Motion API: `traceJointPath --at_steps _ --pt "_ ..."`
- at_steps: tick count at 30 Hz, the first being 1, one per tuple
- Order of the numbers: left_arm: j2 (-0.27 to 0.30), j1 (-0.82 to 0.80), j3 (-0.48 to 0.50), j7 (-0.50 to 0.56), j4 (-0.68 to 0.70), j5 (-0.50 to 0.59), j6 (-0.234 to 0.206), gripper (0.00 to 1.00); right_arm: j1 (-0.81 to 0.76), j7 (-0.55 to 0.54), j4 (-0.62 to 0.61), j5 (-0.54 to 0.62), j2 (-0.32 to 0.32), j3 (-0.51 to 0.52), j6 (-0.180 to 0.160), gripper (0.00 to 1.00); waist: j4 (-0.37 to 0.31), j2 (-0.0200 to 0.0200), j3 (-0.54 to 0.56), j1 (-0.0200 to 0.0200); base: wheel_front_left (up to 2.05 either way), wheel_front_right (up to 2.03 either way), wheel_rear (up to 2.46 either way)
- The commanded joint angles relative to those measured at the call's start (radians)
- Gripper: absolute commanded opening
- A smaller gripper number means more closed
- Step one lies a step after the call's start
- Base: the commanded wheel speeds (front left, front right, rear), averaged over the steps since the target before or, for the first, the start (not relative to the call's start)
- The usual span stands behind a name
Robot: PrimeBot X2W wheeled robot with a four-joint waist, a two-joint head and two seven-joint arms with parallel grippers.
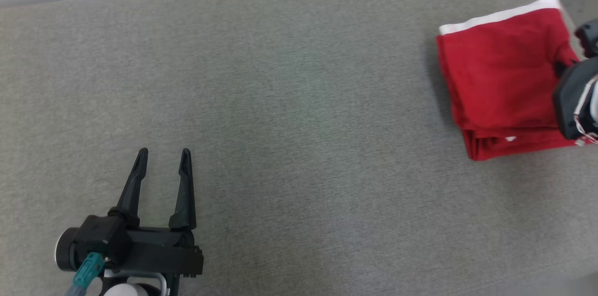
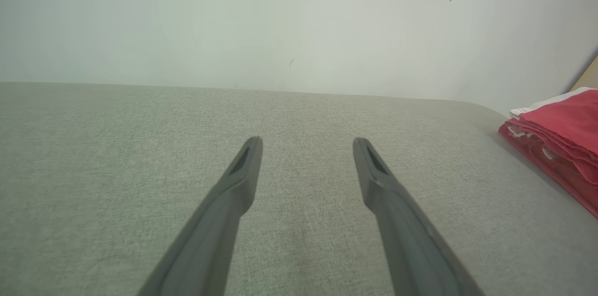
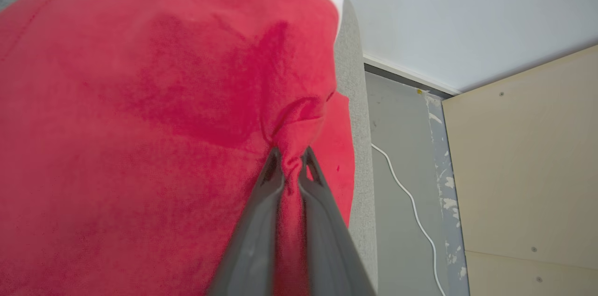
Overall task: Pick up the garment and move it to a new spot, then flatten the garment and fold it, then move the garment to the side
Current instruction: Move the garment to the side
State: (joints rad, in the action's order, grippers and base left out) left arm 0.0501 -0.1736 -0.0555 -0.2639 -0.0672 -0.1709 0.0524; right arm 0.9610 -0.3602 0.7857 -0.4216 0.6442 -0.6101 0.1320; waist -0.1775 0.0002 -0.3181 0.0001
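Folded red garment point(image 1: 500, 81), white-trimmed, at far right edge of grey padded surface point(image 1: 299, 146).
Right gripper point(image 3: 289, 158): fingers pinched on a fold of the garment's cloth near its right side. Left gripper point(image 1: 164, 152): fingers spread wide, empty, well apart from garment.

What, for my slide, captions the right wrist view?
Right gripper shut on a pinch of the folded red garment.

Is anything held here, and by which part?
The right gripper pinches the red garment by a bunched fold near its edge; left gripper open, holding nothing.
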Motion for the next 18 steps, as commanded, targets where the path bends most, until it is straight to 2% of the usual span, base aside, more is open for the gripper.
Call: traceJointPath --at_steps 1,6,11,12,14,15,18 --pt "0.001 -0.011 0.001 0.0 0.001 0.008 -0.001 1.0 -0.005 0.017 0.005 0.01 -0.002 0.009 -0.003 0.0 0.016 -0.0002 -0.011 -0.0001 0.0 0.0 0.0" --pt "0.001 -0.018 0.004 0.0 -0.001 0.019 0.008 1.0 -0.007 0.096 0.115 0.137 0.002 0.08 -0.003 0.0 0.048 -0.0002 -0.029 -0.0001 0.0 0.0 0.0" --pt "0.001 -0.01 0.011 0.0 -0.004 0.031 0.017 1.0 0.007 0.156 0.231 0.286 -0.01 0.202 -0.003 0.0 0.076 -0.0002 -0.034 -0.0001 0.0 0.0 0.0" --pt "0.001 -0.009 0.012 0.0 -0.005 0.032 0.016 1.0 0.008 0.165 0.247 0.313 -0.016 0.226 -0.003 0.13 0.08 -0.0002 -0.032 -0.0001 0.0 0.0 0.0" --pt "0.001 -0.005 0.014 0.0 -0.007 0.034 0.018 1.0 0.008 0.182 0.271 0.37 -0.021 0.271 -0.003 0.73 0.087 -0.0002 -0.027 -0.0001 0.0 0.0 0.0" --pt "0.001 -0.002 0.013 0.0 -0.008 0.034 0.018 1.0 0.006 0.187 0.283 0.398 -0.025 0.297 -0.003 1.0 0.089 -0.0002 -0.024 -0.0001 0.0 0.0 0.0" --pt "0.001 0.006 0.012 0.0 -0.016 0.033 0.017 1.0 -0.022 0.156 0.323 0.476 -0.044 0.375 -0.003 1.0 0.095 -0.0002 -0.003 -0.0001 0.0 0.0 0.0"
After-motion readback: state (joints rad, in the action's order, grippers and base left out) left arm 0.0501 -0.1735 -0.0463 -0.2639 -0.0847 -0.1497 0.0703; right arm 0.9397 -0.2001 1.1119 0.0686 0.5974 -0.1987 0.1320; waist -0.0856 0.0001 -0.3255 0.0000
